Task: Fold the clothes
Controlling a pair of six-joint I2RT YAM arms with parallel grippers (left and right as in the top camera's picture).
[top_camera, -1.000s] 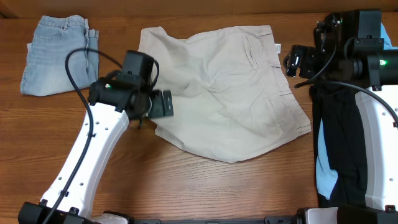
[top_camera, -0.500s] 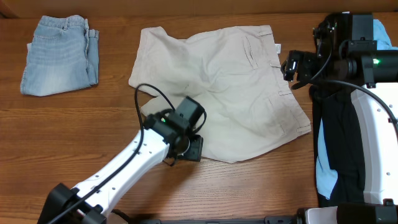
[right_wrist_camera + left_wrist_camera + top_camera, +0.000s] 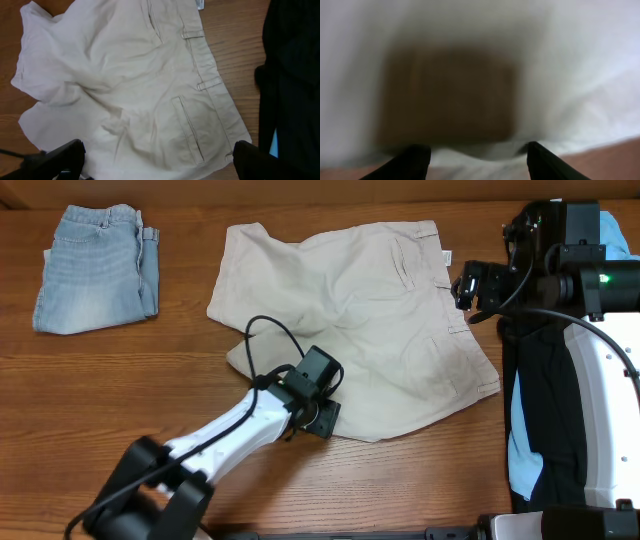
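Note:
The clothes, pale beige shorts (image 3: 350,320), lie spread and wrinkled in the middle of the table, waistband to the right. My left gripper (image 3: 325,418) sits low at their near-left hem. In the blurred left wrist view its gripper (image 3: 476,151) has both fingers (image 3: 415,162) apart, with the pale cloth edge (image 3: 480,160) lying between them and not pinched. My right gripper (image 3: 468,285) hovers high by the waistband. In the right wrist view it (image 3: 159,150) stands wide open above the shorts (image 3: 135,90), holding nothing.
Folded light-blue denim shorts (image 3: 95,265) lie at the far left. A black garment (image 3: 545,400) over a sky-blue one (image 3: 522,465) lies along the right edge under the right arm. Bare wooden table (image 3: 420,480) runs along the front.
My left arm has swung from the shorts' left edge down to their near-left hem, and its jaws have narrowed. The right gripper shifted slightly, then held still.

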